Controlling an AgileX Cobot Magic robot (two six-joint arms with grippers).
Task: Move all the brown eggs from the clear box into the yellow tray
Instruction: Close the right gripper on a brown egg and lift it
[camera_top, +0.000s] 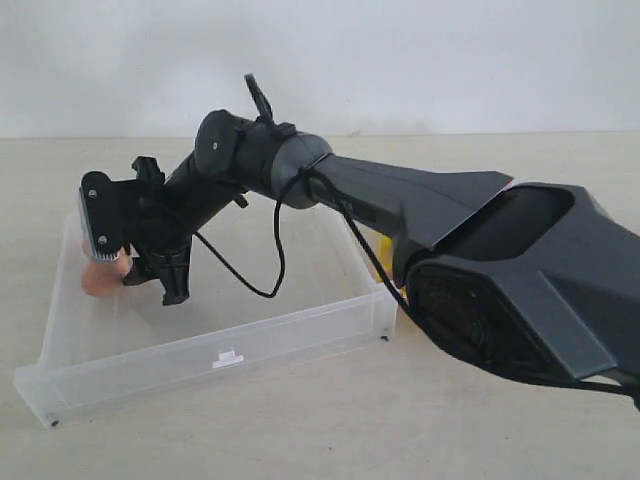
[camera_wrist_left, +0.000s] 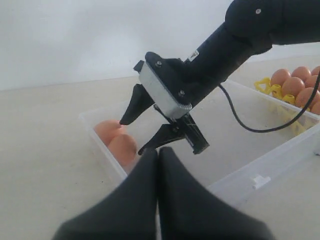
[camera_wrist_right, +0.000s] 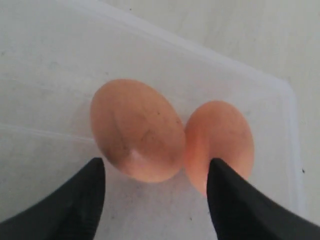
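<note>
- 2 brown eggs (camera_wrist_right: 136, 131) side by side at left end of clear box (camera_top: 300, 325) on table (camera_top: 300, 430).
- Yellow tray (camera_wrist_left: 263, 85) w/ other eggs (camera_wrist_left: 292, 86) beside box, partly behind R arm (camera_top: 400, 200).
- R arm stretched across box; R pincer (camera_wrist_right: 155, 170) released, just above the 2 eggs.
- L pincer (camera_wrist_left: 159, 152) clenched, empty.

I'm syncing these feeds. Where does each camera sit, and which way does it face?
Exterior: off the arms, facing the clear box; right arm reaches across it.
Left wrist: behind the shut left gripper, facing box, right gripper, yellow tray.
Right wrist: over open right gripper, looking down on two brown eggs.
Both wrist views share those eggs.
</note>
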